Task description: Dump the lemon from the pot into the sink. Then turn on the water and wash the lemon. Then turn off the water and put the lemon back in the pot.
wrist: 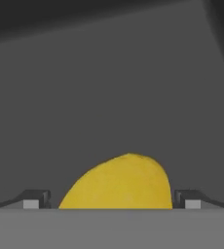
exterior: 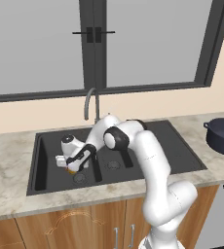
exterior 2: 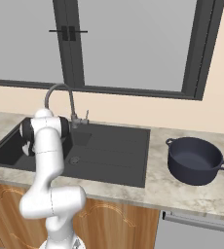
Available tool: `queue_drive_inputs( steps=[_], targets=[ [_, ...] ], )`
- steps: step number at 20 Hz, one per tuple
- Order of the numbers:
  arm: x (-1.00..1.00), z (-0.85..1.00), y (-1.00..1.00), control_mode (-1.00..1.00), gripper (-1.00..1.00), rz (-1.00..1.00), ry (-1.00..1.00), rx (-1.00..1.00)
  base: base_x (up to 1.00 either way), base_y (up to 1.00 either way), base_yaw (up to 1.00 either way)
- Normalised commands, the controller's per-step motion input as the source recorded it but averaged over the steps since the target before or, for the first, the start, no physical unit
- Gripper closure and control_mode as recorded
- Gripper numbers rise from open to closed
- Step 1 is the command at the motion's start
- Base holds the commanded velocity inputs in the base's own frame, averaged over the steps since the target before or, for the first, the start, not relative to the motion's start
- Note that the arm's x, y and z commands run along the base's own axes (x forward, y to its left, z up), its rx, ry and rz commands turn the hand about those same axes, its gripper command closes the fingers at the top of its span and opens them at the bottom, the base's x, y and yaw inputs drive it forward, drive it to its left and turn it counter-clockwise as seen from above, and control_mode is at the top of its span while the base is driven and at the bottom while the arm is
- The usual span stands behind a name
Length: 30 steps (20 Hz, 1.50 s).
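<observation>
Low in the hand view, the lemon point(wrist: 119, 182) sat between the wide-open gripper point(wrist: 111, 199); smooth, firm, likely slippery, best pinched across its middle.

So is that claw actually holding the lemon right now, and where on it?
Not yet, it seems. The gripper is down in the sink with its jaws wide open, one finger on each side of the lemon, but not visibly closed on it.

Kitchen: sink point(exterior: 46, 141), faucet point(exterior: 90, 99), counter point(exterior: 7, 160)
</observation>
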Motion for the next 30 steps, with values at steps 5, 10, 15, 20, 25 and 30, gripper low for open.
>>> queue_drive_inputs(
  steps=[5,10,15,20,25,30],
  targets=[
    [0.02,-0.21,0.00,-1.00,1.00,-0.03,0.01,0.00,0.00,0.00,0.00],
    [0.01,-0.01,0.03,-1.00,1.00,-0.03,0.00,0.00,0.00,0.00,0.00],
    [-0.21,0.44,0.00,-1.00,1.00,-0.10,0.00,0.03,0.00,0.00,0.00],
    [-0.47,0.76,0.00,-1.00,1.00,-0.03,0.00,0.01,0.00,0.00,0.00],
    [-0.74,0.82,0.00,-1.00,1.00,0.00,0.00,0.00,0.00,0.00,0.00],
    [-0.42,0.94,-0.11,-1.00,1.00,0.00,0.00,0.00,0.00,0.00,0.00]
  ],
)
